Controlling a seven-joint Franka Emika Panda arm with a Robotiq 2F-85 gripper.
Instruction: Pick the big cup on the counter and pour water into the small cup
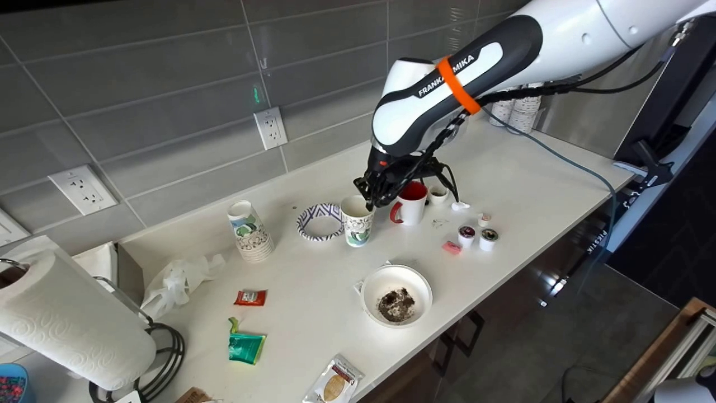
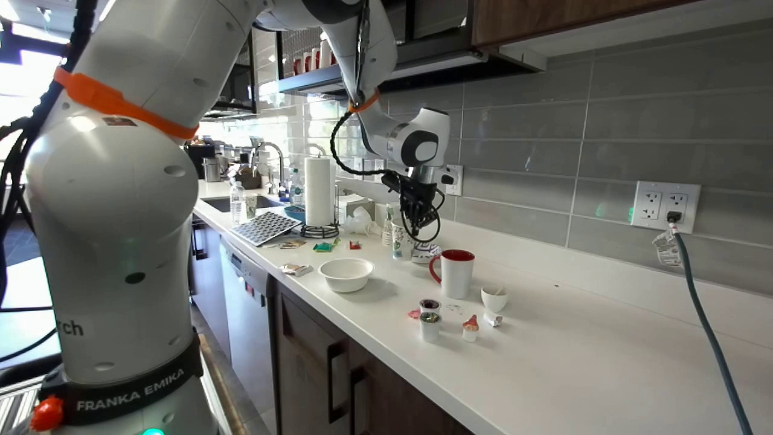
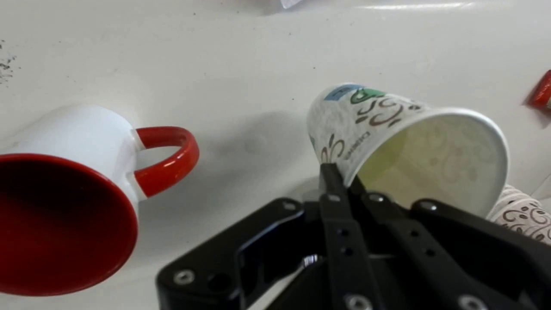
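The end effector (image 3: 344, 177) is clamped on the rim of the big paper cup (image 3: 379, 114), one finger outside the wall and one inside; printed with brown swirls and a green motif, this cup is upright over the worktop (image 1: 537, 184), though I cannot tell whether its base touches down; just beside it, apart, stands a white mug (image 3: 82, 137) with red lining and red handle; near the cup's other side lies a blue-patterned paper plate (image 1: 302, 224), its edge partly covered by the cup in an exterior view; past the mug sits a small white cup (image 2: 494, 300); a white bowl (image 1: 414, 279) with dark crumbs (image 1: 396, 305) inside stands toward the front edge; two small white pods (image 1: 488, 242) with dark filling stand side by side, a tiny red-topped cup (image 2: 470, 331) near them; beyond the paper plate rises a stack of similar printed paper cups (image 1: 253, 238); farther along lie a red packet (image 1: 250, 298) and a green packet (image 1: 246, 348), apart from each other; past these, a paper towel roll (image 1: 72, 319) stands on a black wire holder (image 1: 178, 358); farthest of all, in an exterior view, a tap (image 2: 281, 166) arches by the sink (image 2: 218, 205).
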